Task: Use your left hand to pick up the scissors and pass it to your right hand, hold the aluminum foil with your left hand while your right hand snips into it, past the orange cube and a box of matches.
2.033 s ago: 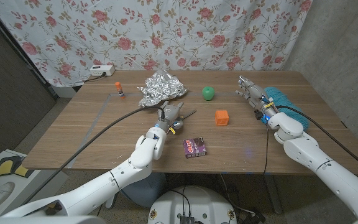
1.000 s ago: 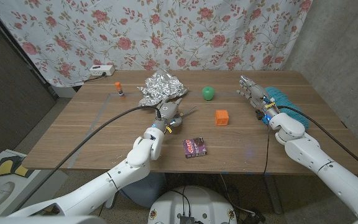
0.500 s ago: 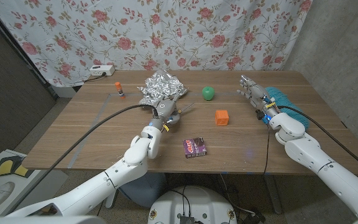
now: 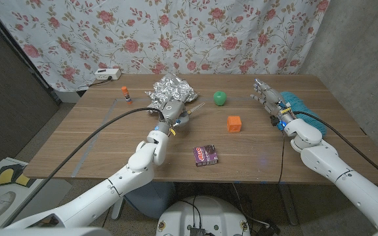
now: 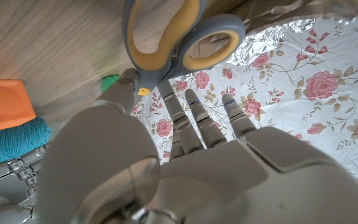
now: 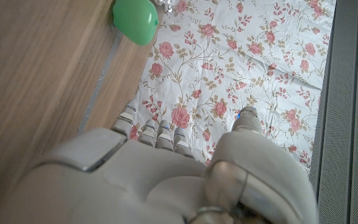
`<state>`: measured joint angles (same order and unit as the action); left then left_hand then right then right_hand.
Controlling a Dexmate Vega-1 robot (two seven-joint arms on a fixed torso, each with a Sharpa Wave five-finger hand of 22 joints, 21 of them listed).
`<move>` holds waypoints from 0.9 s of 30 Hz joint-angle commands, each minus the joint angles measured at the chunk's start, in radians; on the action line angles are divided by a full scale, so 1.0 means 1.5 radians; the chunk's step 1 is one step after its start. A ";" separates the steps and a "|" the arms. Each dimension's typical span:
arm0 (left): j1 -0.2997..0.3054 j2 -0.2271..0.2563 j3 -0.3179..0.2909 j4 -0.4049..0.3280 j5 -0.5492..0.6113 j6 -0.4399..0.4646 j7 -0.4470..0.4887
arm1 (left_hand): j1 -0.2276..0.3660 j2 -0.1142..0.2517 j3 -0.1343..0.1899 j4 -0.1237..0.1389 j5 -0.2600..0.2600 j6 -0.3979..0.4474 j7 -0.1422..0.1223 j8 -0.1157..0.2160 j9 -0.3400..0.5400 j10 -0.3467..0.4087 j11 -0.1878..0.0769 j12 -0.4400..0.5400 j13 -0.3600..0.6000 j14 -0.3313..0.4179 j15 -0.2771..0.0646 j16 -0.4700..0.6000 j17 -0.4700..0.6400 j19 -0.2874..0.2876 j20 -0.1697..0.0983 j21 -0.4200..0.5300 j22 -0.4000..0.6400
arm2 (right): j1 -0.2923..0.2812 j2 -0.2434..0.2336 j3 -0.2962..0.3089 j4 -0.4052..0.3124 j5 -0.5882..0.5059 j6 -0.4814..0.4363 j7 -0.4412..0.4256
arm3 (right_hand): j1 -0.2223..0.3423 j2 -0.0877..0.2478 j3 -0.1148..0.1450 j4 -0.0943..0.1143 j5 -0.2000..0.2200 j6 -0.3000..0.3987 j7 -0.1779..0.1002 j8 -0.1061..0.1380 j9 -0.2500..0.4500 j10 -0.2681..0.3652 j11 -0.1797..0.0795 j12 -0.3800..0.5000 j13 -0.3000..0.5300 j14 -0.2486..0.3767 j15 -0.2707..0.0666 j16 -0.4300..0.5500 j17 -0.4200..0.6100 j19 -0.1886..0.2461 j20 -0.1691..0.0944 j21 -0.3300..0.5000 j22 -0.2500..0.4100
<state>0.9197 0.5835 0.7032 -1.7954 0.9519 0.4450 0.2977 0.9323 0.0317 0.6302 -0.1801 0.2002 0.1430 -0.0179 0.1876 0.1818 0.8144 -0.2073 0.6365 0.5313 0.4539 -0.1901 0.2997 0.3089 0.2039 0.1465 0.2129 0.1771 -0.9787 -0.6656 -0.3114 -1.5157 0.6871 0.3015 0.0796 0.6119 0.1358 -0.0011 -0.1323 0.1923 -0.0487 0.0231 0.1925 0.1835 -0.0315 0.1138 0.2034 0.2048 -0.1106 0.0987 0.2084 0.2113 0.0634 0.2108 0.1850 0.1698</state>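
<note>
The left hand (image 4: 172, 109) pinches the scissors (image 5: 166, 38) by the handles, lifted for the handover. The right hand (image 4: 268, 99) waits, fingers apart, holding nothing.

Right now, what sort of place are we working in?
Probably a makeshift test room, not a workshop: a floral sheet hung as backdrop, a plain wooden table, and a power strip at the table's far edge.

A white cloth curtain printed with red roses (image 4: 195, 36) hangs behind the brown wood-grain bench (image 4: 97, 137), a plain grey wall (image 4: 363, 59) stands at three o'clock, a dark panel (image 4: 5, 98) at nine o'clock, and a white power strip (image 4: 106, 74) lies at eleven o'clock.
</note>
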 commanded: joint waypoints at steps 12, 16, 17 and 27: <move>-0.017 -0.012 -0.028 0.032 -0.052 -0.078 0.072 | 0.009 0.001 0.008 0.003 0.007 0.003 -0.004 0.000 0.001 0.001 -0.009 0.009 0.061 0.007 -0.007 -0.002 0.004 0.007 -0.003 -0.003 0.002 | 0.001 -0.002 0.002 0.002 -0.002 -0.002 -0.004 | 0.000 -0.003 0.005 0.001 0.000 -0.007 0.001 0.000 0.002 -0.004 -0.001 0.000 0.001 -0.004 0.000 0.004 0.002 -0.006 0.001 0.002 0.002; -0.023 -0.019 -0.035 0.041 -0.071 -0.103 0.089 | 0.008 0.000 0.008 0.004 0.007 0.005 -0.004 0.000 0.001 0.001 -0.009 0.011 0.063 0.007 -0.005 -0.003 0.005 0.007 -0.003 -0.004 0.002 | 0.002 -0.002 0.002 0.002 -0.001 -0.005 -0.006 | 0.000 -0.003 0.005 0.001 0.000 -0.006 0.001 0.000 0.002 -0.004 -0.001 0.000 0.001 -0.004 0.000 0.004 0.002 -0.006 0.001 0.002 0.002; -0.025 -0.020 -0.036 0.043 -0.074 -0.107 0.092 | 0.008 0.000 0.008 0.005 0.007 0.006 -0.004 0.000 0.001 0.001 -0.009 0.012 0.064 0.008 -0.004 -0.003 0.005 0.007 -0.003 -0.003 0.002 | 0.001 -0.002 0.003 0.000 0.000 -0.007 -0.008 | 0.000 -0.003 0.005 0.001 0.000 -0.006 0.001 0.000 0.002 -0.004 0.000 0.000 0.001 -0.004 0.000 0.004 0.002 -0.006 0.001 0.002 0.002; -0.046 -0.037 -0.043 0.081 -0.115 -0.175 0.135 | 0.009 -0.001 0.009 0.005 0.006 0.008 -0.004 0.001 0.001 0.000 -0.009 0.017 0.069 0.010 -0.007 -0.003 0.007 0.010 -0.005 -0.003 0.003 | -0.001 -0.007 0.009 0.004 0.001 -0.002 -0.008 | 0.000 -0.004 0.006 0.001 0.000 -0.007 0.001 0.000 0.002 -0.004 0.000 0.000 0.000 -0.005 0.000 0.004 0.002 -0.006 0.001 0.002 0.002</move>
<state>0.8863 0.5560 0.6566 -1.7355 0.8428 0.2814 0.4381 0.9391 0.0249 0.6317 -0.1786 0.2040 0.1483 -0.0233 0.1876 0.1818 0.8089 -0.2127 0.6552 0.5313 0.4542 -0.1899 0.2951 0.3134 0.2092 0.1411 0.2129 0.1794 -0.9793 -0.6700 -0.3055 -1.5152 0.6878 0.2957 0.0691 0.6120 0.1359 0.0030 -0.1281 0.1923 -0.0486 0.0232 0.1925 0.1835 -0.0332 0.1120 0.2034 0.2048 -0.1105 0.0985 0.2084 0.2112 0.0634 0.2108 0.1850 0.1698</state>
